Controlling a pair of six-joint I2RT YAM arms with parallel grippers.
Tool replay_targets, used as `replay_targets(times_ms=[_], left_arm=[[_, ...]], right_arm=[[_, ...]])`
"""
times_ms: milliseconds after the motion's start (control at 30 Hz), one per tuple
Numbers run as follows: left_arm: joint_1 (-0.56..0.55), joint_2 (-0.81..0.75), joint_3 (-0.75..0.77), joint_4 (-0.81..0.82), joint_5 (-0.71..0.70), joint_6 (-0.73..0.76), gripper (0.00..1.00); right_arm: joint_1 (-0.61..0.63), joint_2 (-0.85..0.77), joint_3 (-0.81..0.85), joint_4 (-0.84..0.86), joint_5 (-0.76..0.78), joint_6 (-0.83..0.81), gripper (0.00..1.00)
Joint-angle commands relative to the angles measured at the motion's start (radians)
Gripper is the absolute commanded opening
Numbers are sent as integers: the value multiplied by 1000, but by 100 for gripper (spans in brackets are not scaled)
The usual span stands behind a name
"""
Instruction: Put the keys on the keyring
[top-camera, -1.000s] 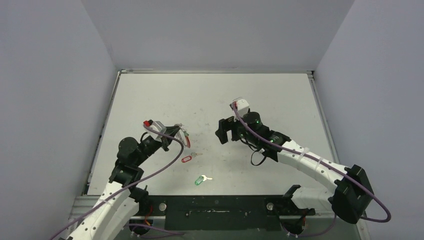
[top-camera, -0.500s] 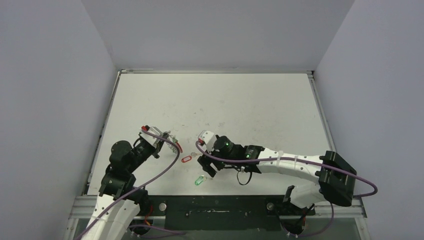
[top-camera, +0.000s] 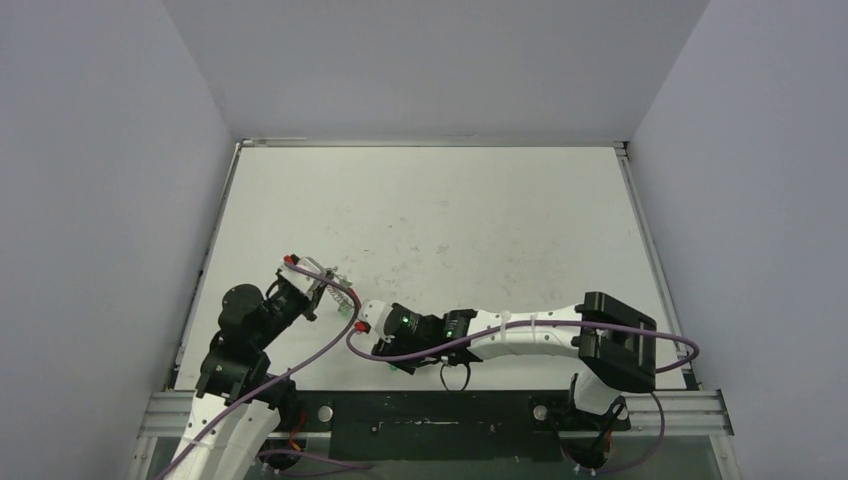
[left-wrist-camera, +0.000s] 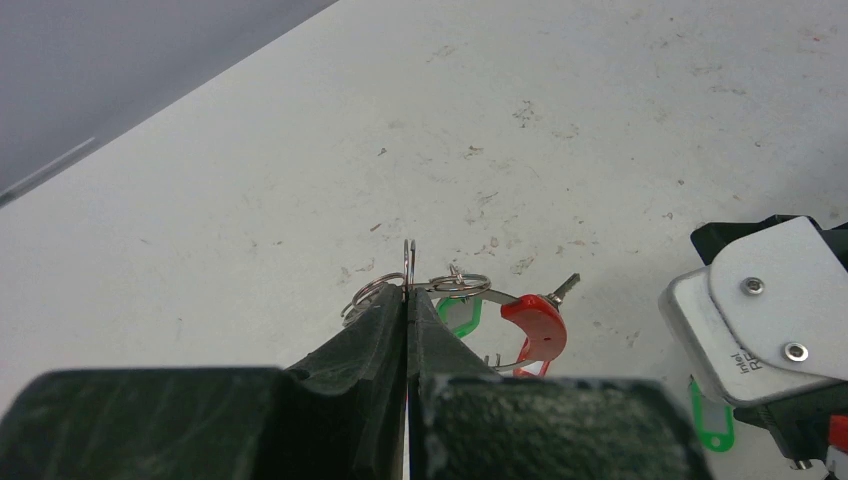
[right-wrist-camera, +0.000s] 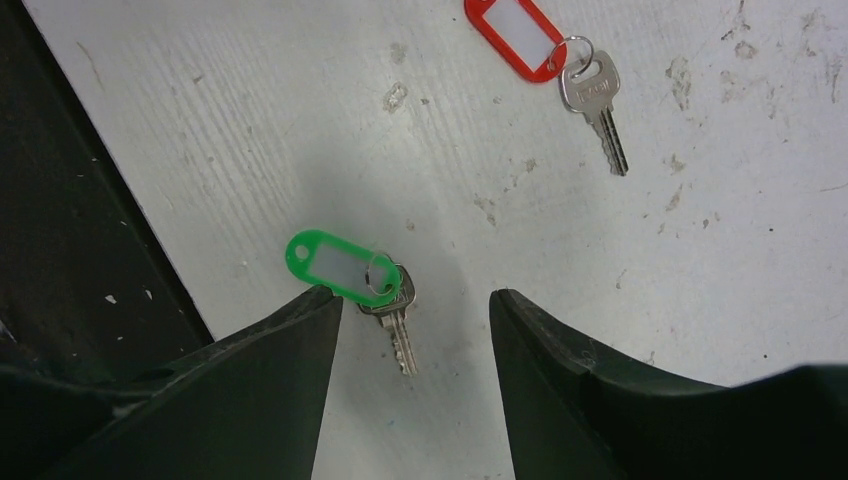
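Right wrist: green-tagged key (right-wrist-camera: 385, 298) between the parted jaws

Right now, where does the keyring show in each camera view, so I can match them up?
Top external: keyring left of centre, lower half, at the tip of the left pincer.
Left wrist: keyring mid-frame, clamped in the shut pincer, red arc to the right.
Right wrist: not in it; only the green-tagged key and the red-tagged key.
Shared landmark: the right arm's white camera box, right of the keyring in both other views.
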Motion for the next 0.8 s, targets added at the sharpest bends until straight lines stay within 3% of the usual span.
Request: replay_targets(times_ms=[0, 367, 567, 767], left_arm=[[7, -9, 29, 47, -3, -16, 0], [7, 2, 21, 62, 1, -15, 0], [7, -4, 16, 69, 9, -16, 0], [7, -7, 9, 69, 23, -13, 0]], right_arm=[[5, 27, 55, -12, 24, -26, 56], [8, 102, 80, -27, 1, -35, 50], [8, 125, 95, -45, 23, -39, 34], [8, 119, 103, -56, 39, -33, 5]])
